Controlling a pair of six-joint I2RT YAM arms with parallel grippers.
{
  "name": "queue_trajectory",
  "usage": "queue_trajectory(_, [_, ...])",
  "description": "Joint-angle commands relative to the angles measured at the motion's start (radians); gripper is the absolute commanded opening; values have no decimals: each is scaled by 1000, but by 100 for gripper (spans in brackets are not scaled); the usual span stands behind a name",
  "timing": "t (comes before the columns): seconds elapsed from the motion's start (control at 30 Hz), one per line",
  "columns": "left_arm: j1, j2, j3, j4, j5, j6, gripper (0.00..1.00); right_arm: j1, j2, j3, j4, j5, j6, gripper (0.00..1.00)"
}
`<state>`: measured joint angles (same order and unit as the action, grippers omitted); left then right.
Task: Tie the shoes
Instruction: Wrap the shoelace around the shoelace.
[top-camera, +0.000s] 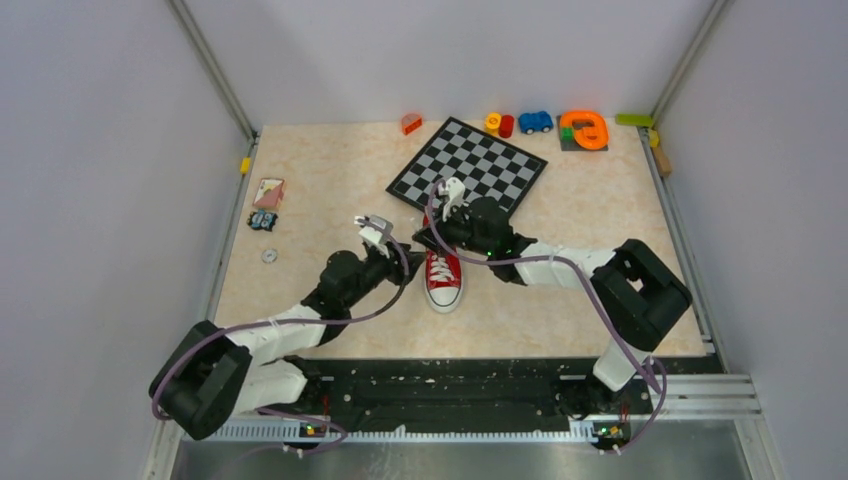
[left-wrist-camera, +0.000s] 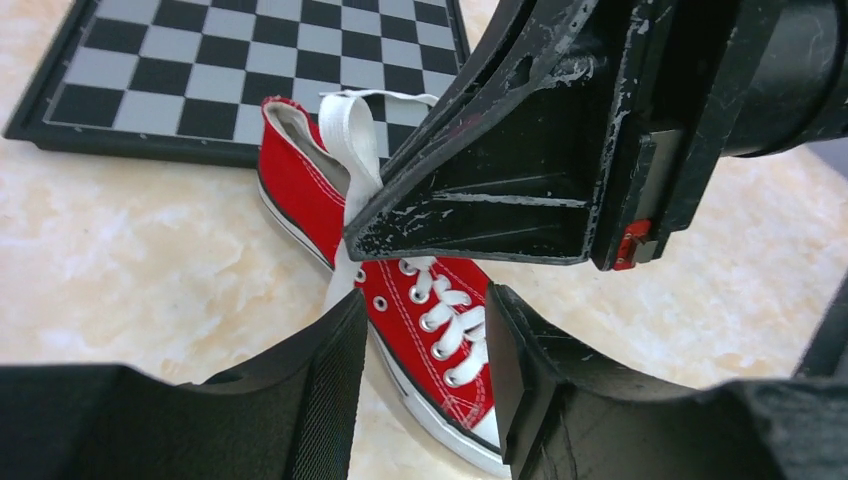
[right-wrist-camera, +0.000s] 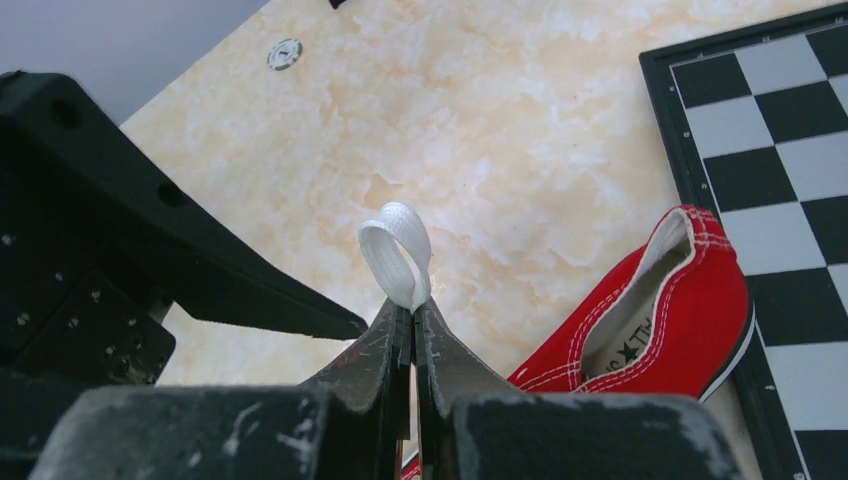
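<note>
A white lace loop (right-wrist-camera: 397, 250) of the red canvas shoe (right-wrist-camera: 650, 325) was pinched by the right gripper (right-wrist-camera: 413, 325), likely for a bow; the left gripper (left-wrist-camera: 422, 325) was seen open, empty.

Red sneaker (top-camera: 443, 278) upright, heel at checkerboard (top-camera: 480, 160) edge; white laces (left-wrist-camera: 352, 140) apparently untied.

Red sneaker (top-camera: 443, 278), toe toward the arms (chessboard (top-camera: 467, 166) just behind), left gripper (top-camera: 375, 231) beside it, right gripper (top-camera: 450, 193) over its heel
</note>
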<state>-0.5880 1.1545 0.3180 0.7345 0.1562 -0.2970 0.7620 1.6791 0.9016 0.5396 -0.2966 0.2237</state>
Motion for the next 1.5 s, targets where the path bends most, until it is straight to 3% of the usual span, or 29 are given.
queue_trajectory(0.0, [-25,48,4,166,-129,109,51,-10,-24,78,-61,64,126,0])
queue_trajectory(0.47, [-51,309,28,480,-168,99,48,-13,-31,129,-180,101,210,0])
queue_trajectory(0.67, [-53,306,21,478,-83,105,48,-18,-31,131,-181,102,221,0])
queue_trajectory(1.0, [-57,264,35,384,-101,110,44,-18,-29,132,-167,80,230,0])
queue_trajectory(1.07, [-57,273,42,389,-108,115,40,-18,-29,132,-167,77,233,0])
queue_trajectory(1.47, [-57,348,69,452,-60,111,40,-18,-24,141,-170,61,253,0])
